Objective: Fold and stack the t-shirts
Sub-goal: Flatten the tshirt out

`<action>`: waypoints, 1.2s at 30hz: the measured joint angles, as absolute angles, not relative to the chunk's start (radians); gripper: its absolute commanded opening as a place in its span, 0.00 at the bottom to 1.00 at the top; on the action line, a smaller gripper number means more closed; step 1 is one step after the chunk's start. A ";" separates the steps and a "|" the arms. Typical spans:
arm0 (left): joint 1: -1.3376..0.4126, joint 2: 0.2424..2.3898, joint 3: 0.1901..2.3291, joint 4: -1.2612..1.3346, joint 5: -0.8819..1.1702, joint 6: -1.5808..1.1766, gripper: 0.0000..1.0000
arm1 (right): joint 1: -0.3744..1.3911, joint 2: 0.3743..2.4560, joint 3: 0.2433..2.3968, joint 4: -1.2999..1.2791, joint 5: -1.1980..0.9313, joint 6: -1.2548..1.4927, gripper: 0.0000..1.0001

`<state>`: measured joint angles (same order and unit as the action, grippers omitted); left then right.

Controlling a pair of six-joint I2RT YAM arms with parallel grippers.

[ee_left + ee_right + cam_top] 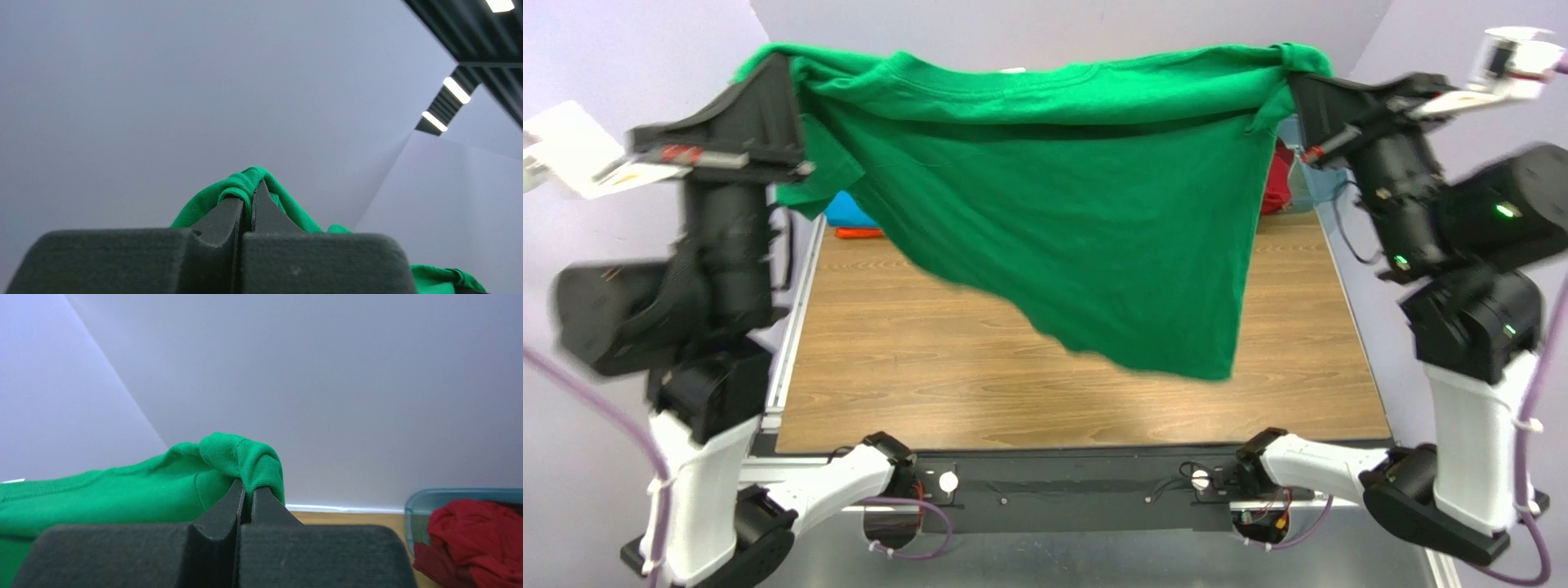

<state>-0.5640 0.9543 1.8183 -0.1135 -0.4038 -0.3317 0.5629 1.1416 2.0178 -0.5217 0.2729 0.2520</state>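
Green t-shirt (pixel 1063 208) hangs in the air above the counter (pixel 928 380), stretched wide along its top edge between the two arms. Its lower hem sags to a point toward the counter's near right part, and whether that tip brushes the wood I cannot tell. The left gripper (pixel 250 197) is pressed together on a bunched fold of cloth at one shoulder, and the right gripper (pixel 247 493) pinches a like bunch at the other. Both wrist views show green cloth squeezed between closed jaws. This looks like the spreading step: the shirt is lifted and opened out, not yet laid flat or folded. The next move probably calls for both arms to lower together with the top edge taut, so the cloth drapes flat on the wood. The middle and near part of the counter lie bare below the shirt. Toward the far edge it is more crowded: a teal-blue shirt (pixel 844 208) and an orange shirt (pixel 857 233) lie near the far left corner, and a plastic tub (pixel 457 495) holding a dark red shirt (pixel 476 536) sits at the far right corner.
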 measured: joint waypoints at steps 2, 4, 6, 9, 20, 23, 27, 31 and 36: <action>-0.564 0.994 1.802 -0.101 -0.433 -0.322 0.00 | 0.563 1.178 2.008 -0.522 0.314 0.233 0.01; -0.559 1.051 1.793 -0.094 -0.464 -0.313 0.00 | 0.563 1.235 2.004 -0.522 0.359 0.209 0.01; -0.512 1.139 1.793 -0.095 -0.463 -0.316 0.00 | 0.561 1.295 1.999 -0.521 0.403 0.184 0.01; -0.380 1.276 1.824 -0.103 -0.395 -0.349 0.00 | 0.537 1.410 1.993 -0.519 0.422 0.148 0.01; -0.183 1.767 2.281 -0.220 -0.060 -0.397 0.00 | 0.295 1.771 2.293 -0.514 0.249 0.083 0.01; -0.156 1.707 2.276 -0.199 0.000 -0.403 0.00 | 0.294 1.724 2.278 -0.491 0.234 0.078 0.01; -0.142 1.462 1.931 -0.076 0.028 -0.411 0.00 | 0.295 1.545 2.041 -0.446 0.185 0.094 0.02; -0.139 1.227 1.479 0.055 0.035 -0.453 0.00 | 0.294 1.350 1.637 -0.399 0.120 0.170 0.04; -0.139 1.111 0.953 0.151 0.055 -0.542 0.00 | 0.294 1.237 1.152 -0.414 0.044 0.321 0.09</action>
